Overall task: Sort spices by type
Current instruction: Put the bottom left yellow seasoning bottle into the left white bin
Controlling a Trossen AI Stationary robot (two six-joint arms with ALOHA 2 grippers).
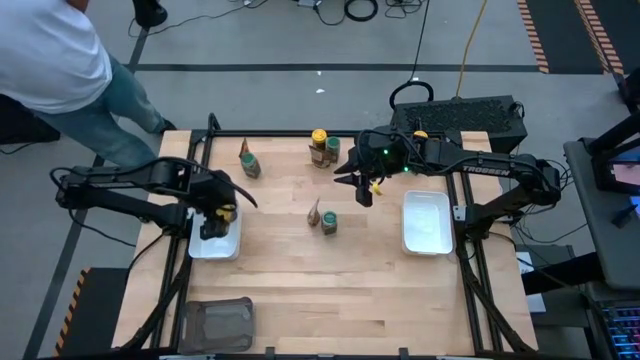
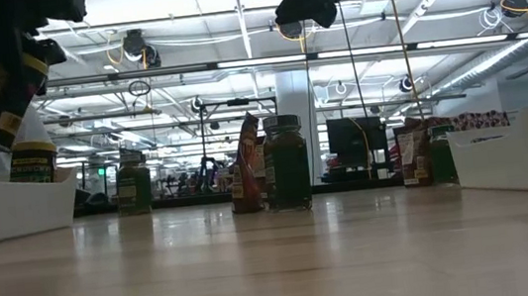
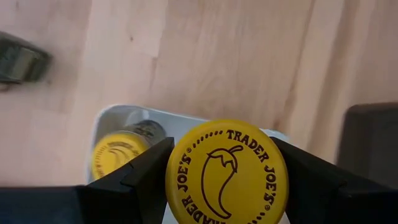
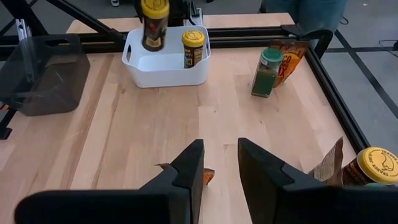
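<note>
Currently left end effector (image 3: 227,171) pinches a yellow-lidded jar (image 3: 226,172) just above the white tray (image 3: 109,118); a second yellow jar (image 3: 118,155) stands beside it below; best lower straight, clear of that neighbour, then release; right end effector (image 4: 221,165) nearly closed, empty, above bench (image 4: 155,130).

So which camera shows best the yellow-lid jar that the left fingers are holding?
The left wrist view: the held jar fills the frame, lid logo readable, fingers clamped on both sides. The right wrist view shows it whole above the white tray. The low view shows it tilted; the high view barely.
</note>
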